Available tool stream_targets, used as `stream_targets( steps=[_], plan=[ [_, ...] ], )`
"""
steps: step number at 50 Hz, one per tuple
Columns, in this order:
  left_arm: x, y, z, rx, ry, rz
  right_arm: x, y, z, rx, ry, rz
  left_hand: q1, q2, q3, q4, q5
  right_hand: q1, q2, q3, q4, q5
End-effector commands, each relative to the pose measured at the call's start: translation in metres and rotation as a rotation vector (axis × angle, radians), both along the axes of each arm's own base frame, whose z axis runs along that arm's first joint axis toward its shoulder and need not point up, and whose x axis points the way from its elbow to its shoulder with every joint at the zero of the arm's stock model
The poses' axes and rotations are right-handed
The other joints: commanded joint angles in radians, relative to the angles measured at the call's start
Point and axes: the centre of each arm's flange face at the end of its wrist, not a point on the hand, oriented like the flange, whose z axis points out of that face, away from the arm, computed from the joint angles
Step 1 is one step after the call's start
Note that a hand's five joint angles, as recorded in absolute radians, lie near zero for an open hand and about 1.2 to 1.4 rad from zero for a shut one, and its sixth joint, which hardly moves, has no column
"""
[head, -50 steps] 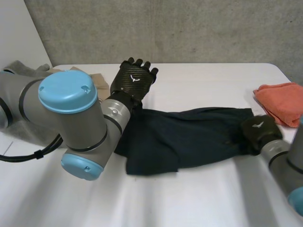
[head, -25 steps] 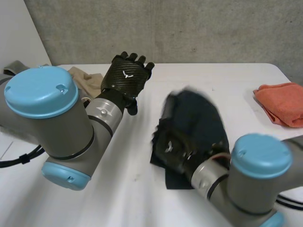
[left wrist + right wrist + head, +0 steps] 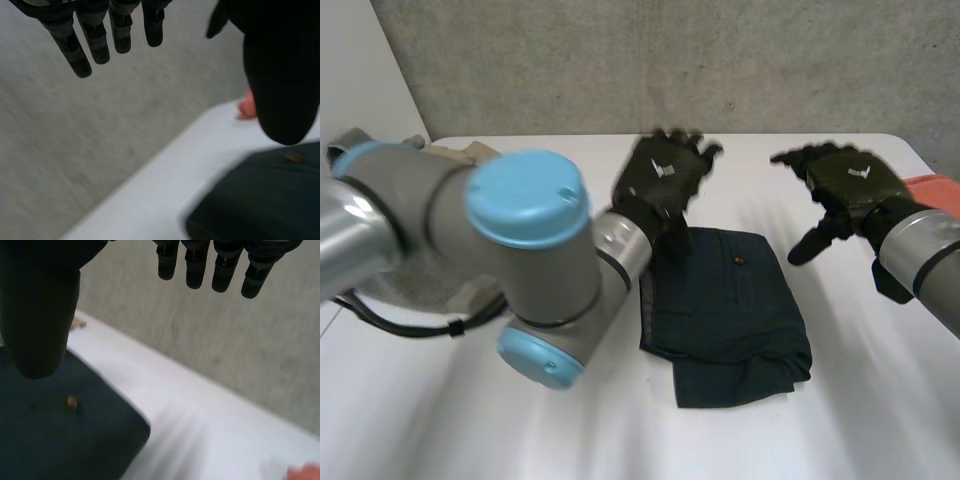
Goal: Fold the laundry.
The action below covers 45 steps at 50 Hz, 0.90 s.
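Dark garment [image 3: 725, 300] folded on bench [image 3: 880, 400], hands off.
Your left hand [image 3: 662, 176] and right hand [image 3: 850, 182] hover spread and empty, likely letting the fold settle.

Garment [image 3: 725, 310] was plain dark navy, with one small brown button [image 3: 736, 262] on it; cloth [image 3: 938, 186] was orange — table [image 3: 880, 400] white

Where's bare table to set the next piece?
Bare table along the near edge in front of the folded dark garment, plus the far strip between left hand and right hand. Crowded: clothes pile far left, orange cloth far right.
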Motion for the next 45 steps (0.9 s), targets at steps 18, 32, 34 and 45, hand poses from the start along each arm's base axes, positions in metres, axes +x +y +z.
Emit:
stream_targets(
  steps=[18, 32, 34, 45],
  plan=[
    [0.019, 0.011, -0.070, 0.329, -0.363, 0.066, 0.005, -0.022, -0.080, 0.262, 0.212, 0.034, 0.090, 0.067, 0.066, 0.073, 0.052, -0.049, -0.034, -0.034, -0.034, -0.049],
    [0.015, 0.012, 0.070, 0.003, 0.000, -0.076, 0.027, 0.076, -0.058, -0.167, 0.374, 0.109, -0.011, -0.034, -0.035, -0.028, -0.049, -0.049, -0.034, -0.034, -0.034, -0.049],
    [0.015, 0.013, 0.080, -0.016, 0.018, -0.118, 0.027, 0.089, -0.070, -0.148, 0.391, 0.127, -0.011, -0.034, -0.035, -0.028, -0.049, -0.049, -0.034, -0.034, -0.034, -0.049],
    [0.014, 0.034, 0.085, 0.066, 0.010, -0.409, 0.027, 0.117, -0.112, -0.236, 0.348, 0.134, -0.011, -0.034, -0.035, -0.028, -0.049, -0.049, -0.034, -0.034, -0.034, -0.049]
  ],
)
